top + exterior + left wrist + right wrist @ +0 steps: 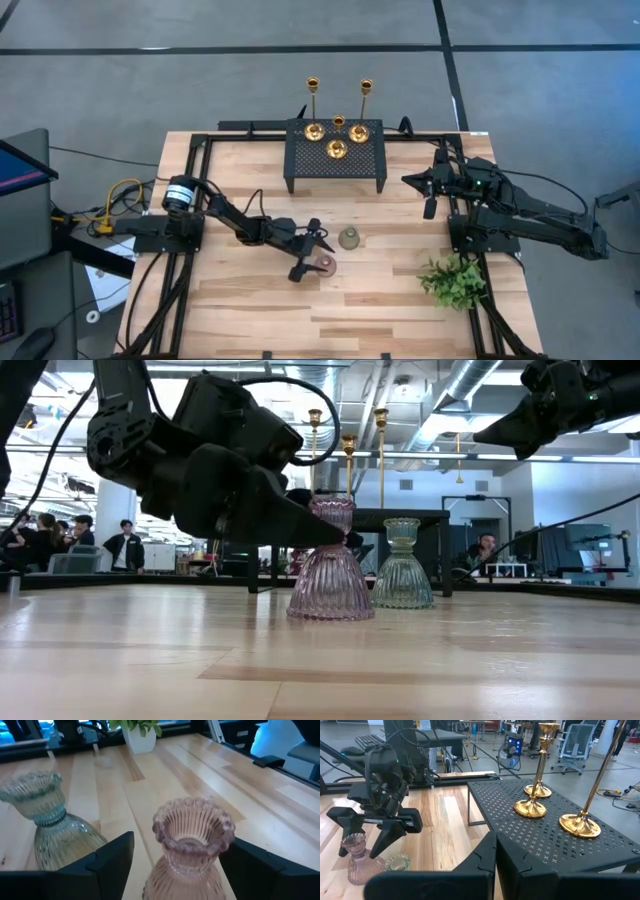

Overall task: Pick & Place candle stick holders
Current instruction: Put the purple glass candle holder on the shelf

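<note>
A dull pink squat holder (323, 265) stands on its wide base near the table's middle, and it also shows in the left wrist view (192, 840). A grey-green holder (349, 238) stands just behind it. My left gripper (313, 253) is open, low over the table, with one finger on either side of the pink holder's fluted top (194, 822); I see no touch. Three gold candlesticks (338, 140) stand on the black rack (335, 160) at the back. My right gripper (430, 200) is shut and empty, raised at the right of the rack.
A leafy green sprig in a white pot (455, 280) stands at the table's right front. The black rack (555, 835) takes up the far middle. People sit in the room beyond the table (125, 545). Bare wood lies along the near edge (300, 320).
</note>
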Robot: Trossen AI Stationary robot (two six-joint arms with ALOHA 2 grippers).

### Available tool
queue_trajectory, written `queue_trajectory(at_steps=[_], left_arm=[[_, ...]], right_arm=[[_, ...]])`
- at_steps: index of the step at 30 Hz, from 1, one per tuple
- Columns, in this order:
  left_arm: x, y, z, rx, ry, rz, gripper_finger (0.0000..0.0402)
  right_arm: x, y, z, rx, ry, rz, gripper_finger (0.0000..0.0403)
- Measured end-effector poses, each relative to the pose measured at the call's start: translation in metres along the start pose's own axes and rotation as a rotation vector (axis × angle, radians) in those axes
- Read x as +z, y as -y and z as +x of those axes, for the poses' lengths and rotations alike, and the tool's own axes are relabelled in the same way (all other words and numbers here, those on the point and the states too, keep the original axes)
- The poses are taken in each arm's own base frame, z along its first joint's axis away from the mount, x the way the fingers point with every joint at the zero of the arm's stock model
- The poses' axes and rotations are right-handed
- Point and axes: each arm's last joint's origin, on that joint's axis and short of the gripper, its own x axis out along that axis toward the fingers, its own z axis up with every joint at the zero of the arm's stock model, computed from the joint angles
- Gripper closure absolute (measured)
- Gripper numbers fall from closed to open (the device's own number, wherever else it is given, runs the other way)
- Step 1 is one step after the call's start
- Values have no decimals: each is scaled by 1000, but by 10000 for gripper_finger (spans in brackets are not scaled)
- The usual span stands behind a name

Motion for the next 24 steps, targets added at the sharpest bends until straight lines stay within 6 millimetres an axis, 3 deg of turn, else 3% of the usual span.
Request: queue_trajectory(at_steps=[24], left_arm=[[-1, 0, 0, 0, -3, -62, 251]], right_arm=[[0, 0, 0, 0, 0, 0, 403]])
